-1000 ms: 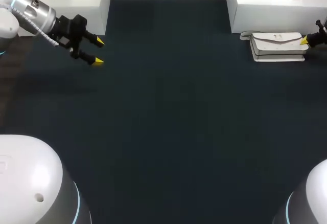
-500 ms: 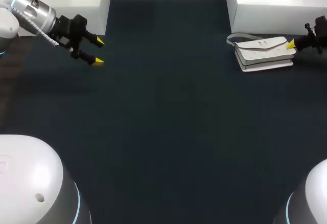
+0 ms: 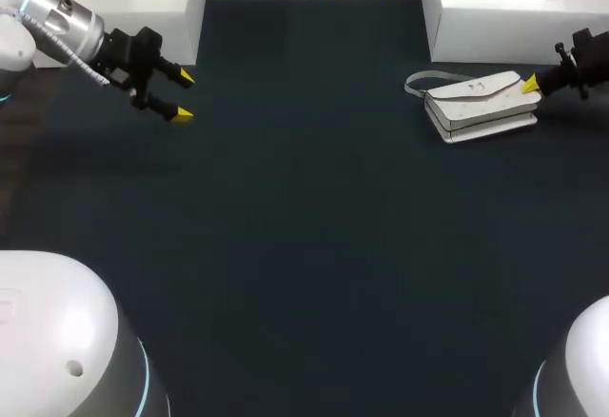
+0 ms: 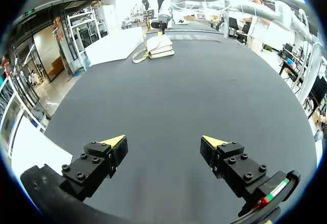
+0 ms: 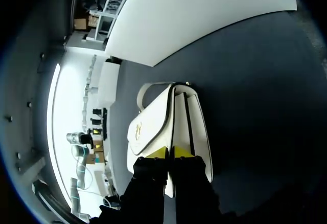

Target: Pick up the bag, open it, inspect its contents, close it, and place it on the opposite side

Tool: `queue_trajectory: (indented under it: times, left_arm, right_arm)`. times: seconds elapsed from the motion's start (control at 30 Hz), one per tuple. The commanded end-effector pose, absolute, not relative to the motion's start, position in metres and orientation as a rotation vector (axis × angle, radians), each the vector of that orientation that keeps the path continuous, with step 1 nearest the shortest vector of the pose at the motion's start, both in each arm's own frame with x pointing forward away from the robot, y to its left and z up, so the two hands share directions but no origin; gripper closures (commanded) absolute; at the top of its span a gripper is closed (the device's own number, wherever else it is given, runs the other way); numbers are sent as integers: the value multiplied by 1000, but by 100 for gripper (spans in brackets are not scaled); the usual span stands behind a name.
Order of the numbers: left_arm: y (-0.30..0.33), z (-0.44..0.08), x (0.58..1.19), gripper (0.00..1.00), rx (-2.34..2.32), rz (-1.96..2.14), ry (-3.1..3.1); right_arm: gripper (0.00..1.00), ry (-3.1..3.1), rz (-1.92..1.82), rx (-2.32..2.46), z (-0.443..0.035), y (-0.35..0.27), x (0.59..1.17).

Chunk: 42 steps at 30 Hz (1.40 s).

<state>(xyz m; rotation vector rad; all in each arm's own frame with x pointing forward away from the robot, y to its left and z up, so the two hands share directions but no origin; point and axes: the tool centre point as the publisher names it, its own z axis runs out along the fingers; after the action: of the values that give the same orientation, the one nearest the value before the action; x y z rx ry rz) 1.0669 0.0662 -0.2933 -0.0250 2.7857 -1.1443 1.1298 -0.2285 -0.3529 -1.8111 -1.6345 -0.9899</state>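
Head view gives us the white bag (image 3: 481,105) lying near the far right corner of the desk (image 3: 304,246), just in front of a white box (image 3: 514,17); its strap (image 3: 417,82) loops out from the end that faces the middle of the desk. Our right gripper (image 3: 530,84) is at the other end of the bag; in the right wrist view its two yellow tips stand close together, clenched on that end of the bag. Our left gripper (image 3: 181,95) is near the far left corner of the desk, well apart from the bag; it is released, with the fingers spread wide.
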Motion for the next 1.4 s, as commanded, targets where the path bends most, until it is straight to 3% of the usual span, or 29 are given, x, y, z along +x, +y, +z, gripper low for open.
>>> queue_trajectory:
  times: [0.03,0.4,0.77,1.4]
  left_arm:
    - [66,-295,1067,0,-24,-1149,2782]
    - [66,-295,1067,0,-24,-1149,2782]
    - [66,-295,1067,0,-24,-1149,2782]
    - [66,-295,1067,0,-24,-1149,2782]
  right_arm:
    - [100,-1660,-837,-1698,-353,-232,1136]
    - [100,-1660,-837,-1698,-353,-232,1136]
    - [100,-1623,-1077,-1791,-343,-170,1091]
    - [100,-1503,-1273,-1878,-354,-113,1036]
